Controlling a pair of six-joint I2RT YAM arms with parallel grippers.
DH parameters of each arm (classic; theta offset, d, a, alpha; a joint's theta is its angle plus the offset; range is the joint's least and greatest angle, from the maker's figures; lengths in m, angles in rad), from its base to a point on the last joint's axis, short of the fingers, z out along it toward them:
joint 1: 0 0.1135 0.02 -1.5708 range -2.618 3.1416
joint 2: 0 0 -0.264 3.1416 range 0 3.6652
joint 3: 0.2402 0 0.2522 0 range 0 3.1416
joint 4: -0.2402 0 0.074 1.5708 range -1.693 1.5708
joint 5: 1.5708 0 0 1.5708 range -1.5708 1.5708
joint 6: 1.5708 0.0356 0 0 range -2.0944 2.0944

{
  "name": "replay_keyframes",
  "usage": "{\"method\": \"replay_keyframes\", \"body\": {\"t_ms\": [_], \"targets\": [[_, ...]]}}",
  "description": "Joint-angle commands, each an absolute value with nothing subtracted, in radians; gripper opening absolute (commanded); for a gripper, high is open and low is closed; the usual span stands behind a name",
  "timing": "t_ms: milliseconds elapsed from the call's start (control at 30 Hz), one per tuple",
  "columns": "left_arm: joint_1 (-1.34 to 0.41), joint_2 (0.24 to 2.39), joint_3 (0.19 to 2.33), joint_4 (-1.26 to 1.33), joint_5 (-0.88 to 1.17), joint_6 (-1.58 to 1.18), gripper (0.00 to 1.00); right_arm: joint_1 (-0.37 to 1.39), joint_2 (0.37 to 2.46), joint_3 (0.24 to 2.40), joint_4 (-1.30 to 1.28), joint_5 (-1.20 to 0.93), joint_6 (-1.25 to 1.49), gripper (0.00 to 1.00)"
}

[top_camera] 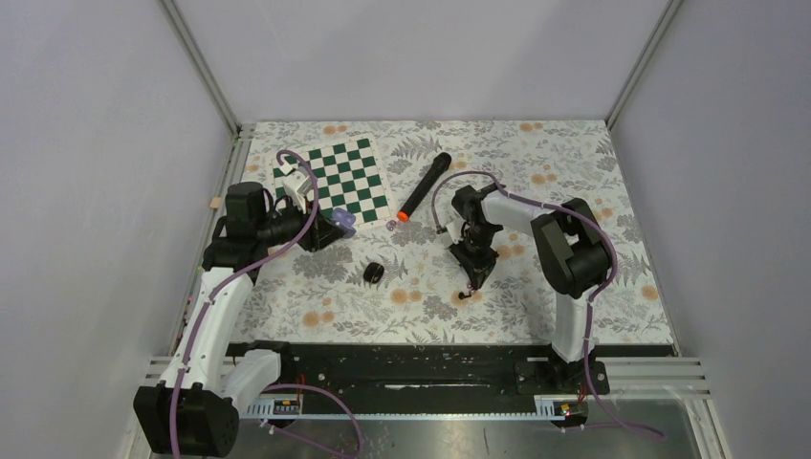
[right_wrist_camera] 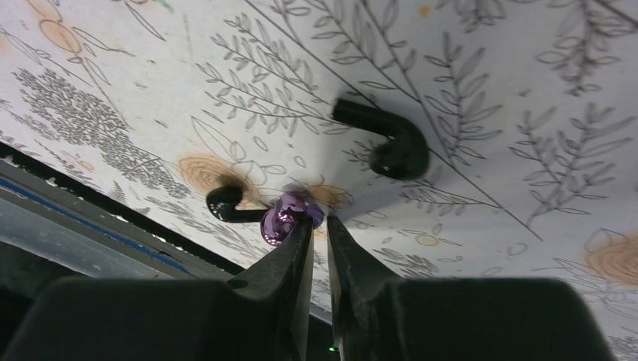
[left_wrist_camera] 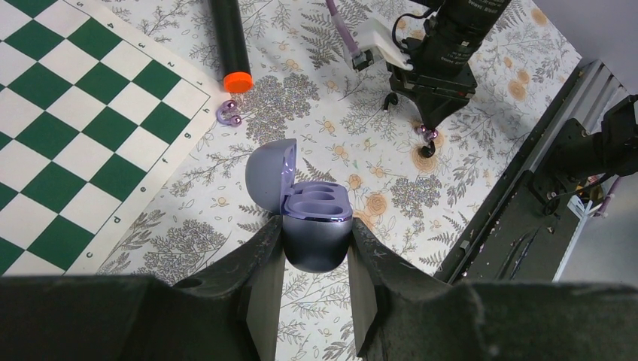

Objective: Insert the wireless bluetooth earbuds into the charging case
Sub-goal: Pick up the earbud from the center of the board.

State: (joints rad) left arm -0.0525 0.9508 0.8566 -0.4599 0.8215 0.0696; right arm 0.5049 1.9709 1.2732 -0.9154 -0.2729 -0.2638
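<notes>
My left gripper (left_wrist_camera: pixel 316 239) is shut on the open pale purple charging case (left_wrist_camera: pixel 310 214), lid up and both wells empty; in the top view the case (top_camera: pixel 343 222) sits at the left gripper (top_camera: pixel 330 229). My right gripper (right_wrist_camera: pixel 317 219) is closing on a pale purple earbud (right_wrist_camera: pixel 287 216), just above the tablecloth; it also shows in the left wrist view (left_wrist_camera: pixel 427 134). A black earbud (right_wrist_camera: pixel 226 204) lies right beside it, another black earbud (right_wrist_camera: pixel 390 141) a little farther. The second purple earbud (left_wrist_camera: pixel 229 114) lies by the marker's orange tip.
A black marker (top_camera: pixel 426 185) with an orange tip lies at the centre back. A green-and-white chessboard mat (top_camera: pixel 335 177) is at the back left. A small black oval object (top_camera: pixel 374 273) lies between the arms. The black rail (top_camera: pixel 430 363) runs along the near edge.
</notes>
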Motion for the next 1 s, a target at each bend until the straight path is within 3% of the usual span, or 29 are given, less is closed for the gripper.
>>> {"method": "replay_keyframes", "body": {"t_ms": [0, 267, 567, 800, 967], "targets": [[-0.055, 0.945, 0.866, -0.452, 0.819, 0.081, 0.00, 0.548, 1.984, 1.260, -0.893, -0.292, -0.212, 0.18], [-0.054, 0.952, 0.882, -0.480, 0.819, 0.103, 0.00, 0.600, 1.901, 1.294, -0.846, -0.169, -0.319, 0.00], [-0.028, 1.015, 0.845, -0.329, 0.911, 0.012, 0.00, 0.610, 1.597, 1.321, -0.791, -0.142, -0.484, 0.00], [-0.072, 1.102, 0.849, -0.191, 0.997, -0.056, 0.00, 0.653, 1.474, 1.391, -0.760, -0.140, -0.505, 0.00], [-0.135, 1.166, 0.885, -0.128, 0.952, -0.127, 0.00, 0.696, 1.453, 1.482, -0.739, -0.088, -0.466, 0.00]]}}
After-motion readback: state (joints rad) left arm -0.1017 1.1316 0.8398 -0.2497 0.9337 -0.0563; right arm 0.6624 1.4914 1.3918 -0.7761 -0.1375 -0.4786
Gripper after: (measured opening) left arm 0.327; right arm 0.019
